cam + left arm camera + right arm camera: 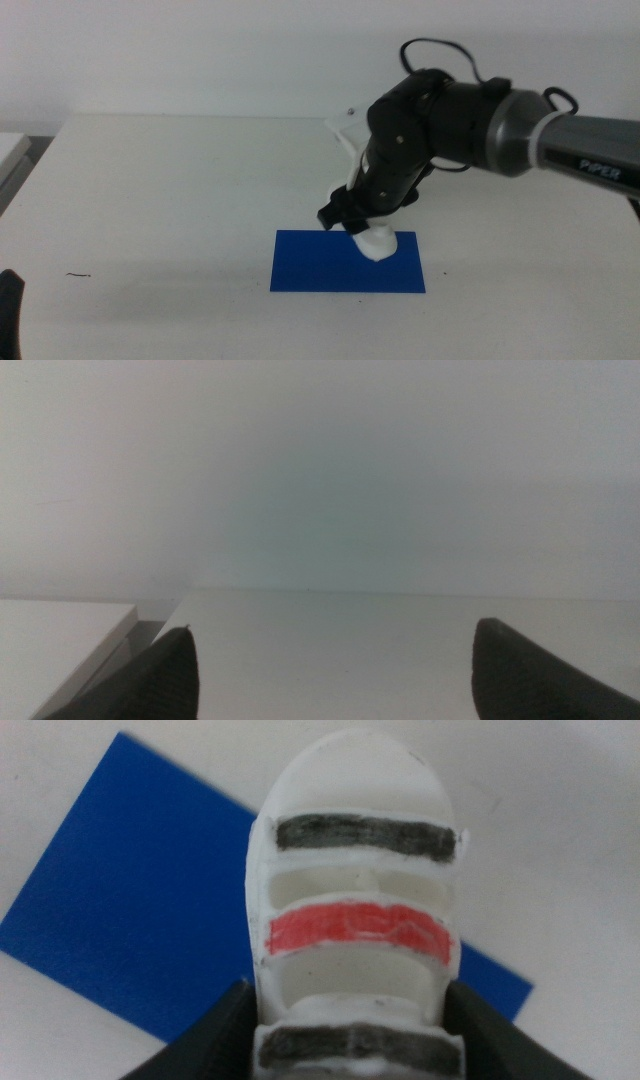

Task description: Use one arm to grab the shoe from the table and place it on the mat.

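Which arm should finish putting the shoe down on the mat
The right. Its gripper is shut on the shoe, holding it at the blue mat. The left gripper is open, holds nothing, and waits at the table's near left edge, away from both.

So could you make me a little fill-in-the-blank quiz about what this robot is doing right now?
1. The right gripper is shut on the ____.
2. The mat under the shoe is coloured ____.
3. The shoe's middle strap is ____.
4. The left gripper waits with its jaws ____.

Missing words: shoe; blue; red; open
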Robot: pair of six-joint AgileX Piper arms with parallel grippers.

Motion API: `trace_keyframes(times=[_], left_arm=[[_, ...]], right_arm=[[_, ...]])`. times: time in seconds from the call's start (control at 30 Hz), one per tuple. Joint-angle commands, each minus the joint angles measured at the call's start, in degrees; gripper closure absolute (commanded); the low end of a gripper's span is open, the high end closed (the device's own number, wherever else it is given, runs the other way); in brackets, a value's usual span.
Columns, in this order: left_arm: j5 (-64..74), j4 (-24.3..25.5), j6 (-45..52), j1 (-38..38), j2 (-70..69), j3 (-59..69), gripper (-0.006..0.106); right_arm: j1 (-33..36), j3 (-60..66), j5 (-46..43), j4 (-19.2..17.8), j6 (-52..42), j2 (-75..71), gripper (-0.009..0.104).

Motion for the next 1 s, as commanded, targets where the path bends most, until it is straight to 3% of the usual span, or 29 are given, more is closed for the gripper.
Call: trace_keyframes(times=[0.0,0.17,0.27,0.43,0.5,0.87,0.97], left_arm=[[-0.6,0.0,-0.1,0.0,-0.2,0.0,0.007],[-0.6,0.0,-0.1,0.0,-0.2,0.0,0.007],[-0.6,0.0,-0.1,0.0,-0.2,0.0,0.007],[-0.6,0.0,-0.1,0.0,-0.2,0.0,0.007],[-0.6,0.0,-0.1,0.0,-0.2,0.0,0.007],[-0.6,0.0,-0.1,0.0,-0.2,0.0,0.007],[-0.6,0.0,-0.1,0.0,-0.2,0.0,0.007]], right_arm=[[1.1,-0.5,0.3,-0.8,1.2,0.1,0.087],[1.5,-0.5,0.1,-0.9,1.1,0.7,0.087],[1.6,-0.5,-1.2,-1.9,-5.8,1.2,0.087],[1.7,-0.5,-0.8,-0.4,-44.6,2.5,0.091],[1.7,-0.5,-0.8,0.5,-54.1,2.8,0.092],[1.7,-0.5,-1.3,4.2,-57.1,5.9,0.092],[1.7,-0.5,-1.6,4.2,-57.1,6.2,0.086]])
